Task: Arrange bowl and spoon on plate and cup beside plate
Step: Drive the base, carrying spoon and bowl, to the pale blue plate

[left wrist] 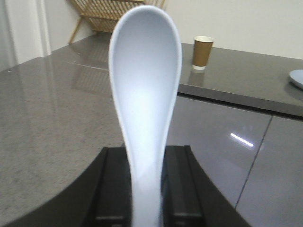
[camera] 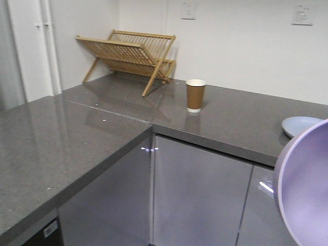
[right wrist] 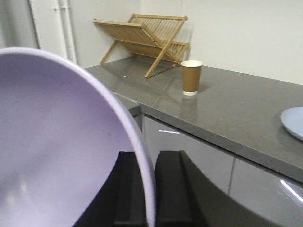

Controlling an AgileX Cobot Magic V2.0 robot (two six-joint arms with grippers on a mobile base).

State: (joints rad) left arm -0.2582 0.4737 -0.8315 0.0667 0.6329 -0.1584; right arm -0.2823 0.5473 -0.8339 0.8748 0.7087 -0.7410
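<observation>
Right gripper [right wrist: 147, 189] is clamped on the rim of the bowl [right wrist: 57, 142], one finger on each side of the wall. It carries the bowl tipped steeply on edge, off the counter [camera: 230, 118] and in front of the cabinet doors [camera: 200, 195]. Ahead of this gripper and to its right, the plate [camera: 300, 125] lies bare on the counter. The cup [camera: 195, 95] stands upright ahead and to its left, well apart from the plate. Left gripper [left wrist: 146, 189] pinches the handle of the spoon [left wrist: 144, 85]. The spoon's long axis runs straight out from the jaws, scoop end leading toward the counter, hollow facing the wrist camera. By my reading nothing is placed yet. Bowl and spoon are in hand and must both go onto the plate, and the cup needs moving beside it.
</observation>
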